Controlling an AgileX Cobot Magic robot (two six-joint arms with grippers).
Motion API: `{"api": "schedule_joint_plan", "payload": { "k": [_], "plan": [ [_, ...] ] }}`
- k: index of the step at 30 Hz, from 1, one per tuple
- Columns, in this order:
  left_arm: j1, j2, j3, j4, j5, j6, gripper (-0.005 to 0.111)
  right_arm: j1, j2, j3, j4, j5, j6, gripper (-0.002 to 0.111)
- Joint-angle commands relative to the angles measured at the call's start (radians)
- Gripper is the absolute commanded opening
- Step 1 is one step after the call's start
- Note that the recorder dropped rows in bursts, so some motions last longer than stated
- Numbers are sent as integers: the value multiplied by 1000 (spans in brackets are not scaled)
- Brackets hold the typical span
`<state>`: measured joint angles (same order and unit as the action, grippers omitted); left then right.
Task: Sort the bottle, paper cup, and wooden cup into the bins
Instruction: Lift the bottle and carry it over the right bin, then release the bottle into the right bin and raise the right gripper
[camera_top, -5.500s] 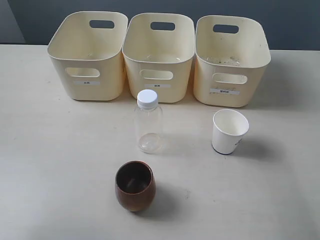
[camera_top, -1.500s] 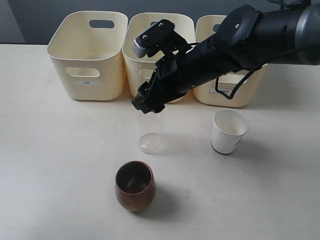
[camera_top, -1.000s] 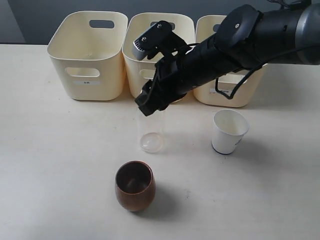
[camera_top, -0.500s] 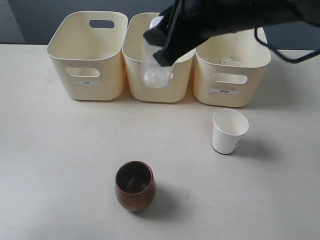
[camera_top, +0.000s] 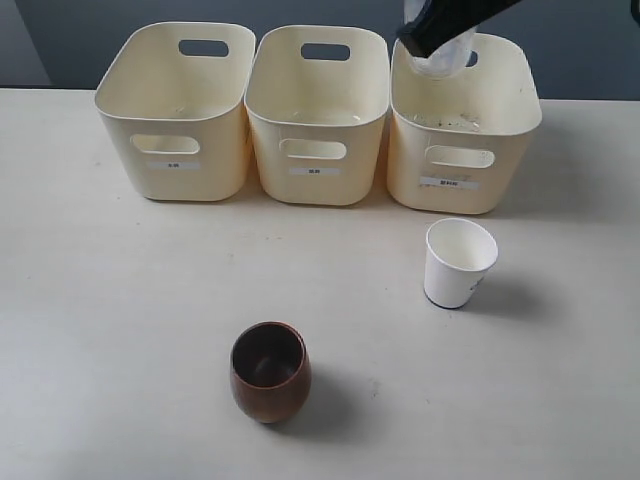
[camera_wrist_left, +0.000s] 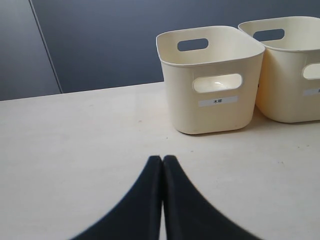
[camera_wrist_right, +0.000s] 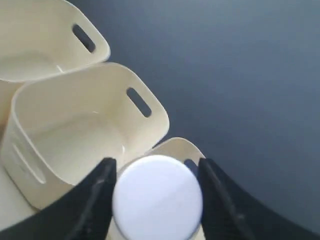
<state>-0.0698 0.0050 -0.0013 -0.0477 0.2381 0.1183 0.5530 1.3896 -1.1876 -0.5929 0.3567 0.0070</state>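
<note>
My right gripper (camera_top: 432, 28) is shut on the clear bottle (camera_top: 446, 58) and holds it in the air over the back of the right bin (camera_top: 458, 195). In the right wrist view the bottle's white cap (camera_wrist_right: 157, 200) fills the gap in the right gripper (camera_wrist_right: 156, 163). The white paper cup (camera_top: 458, 262) stands upright on the table in front of the right bin. The dark wooden cup (camera_top: 270, 370) stands upright near the front, left of centre. The left gripper (camera_wrist_left: 162, 159) is shut on nothing, low over bare table, and does not show in the exterior view.
Three cream bins stand in a row at the back: the left bin (camera_top: 175, 175), the middle bin (camera_top: 315, 190) and the right one. In the left wrist view a labelled bin (camera_wrist_left: 215, 115) stands ahead, with a second bin (camera_wrist_left: 290, 107) beside it. A dark wall lies behind.
The right arm came in, closed on the bottle standing in front of the middle bin, lifted it, and carried it up and right to above the right bin. Both cups stayed put.
</note>
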Motion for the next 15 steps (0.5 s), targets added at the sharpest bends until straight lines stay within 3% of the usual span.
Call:
{"api": "schedule_joint_plan", "payload": {
  "k": [1,15],
  "plan": [
    [-4,-5,1,2,0,-4,0,-65,123,-45,-162,-3,180,-1],
    [-4,-5,1,2,0,-4,0,-134,491,-227,-167,20,176,-1]
  ]
}}
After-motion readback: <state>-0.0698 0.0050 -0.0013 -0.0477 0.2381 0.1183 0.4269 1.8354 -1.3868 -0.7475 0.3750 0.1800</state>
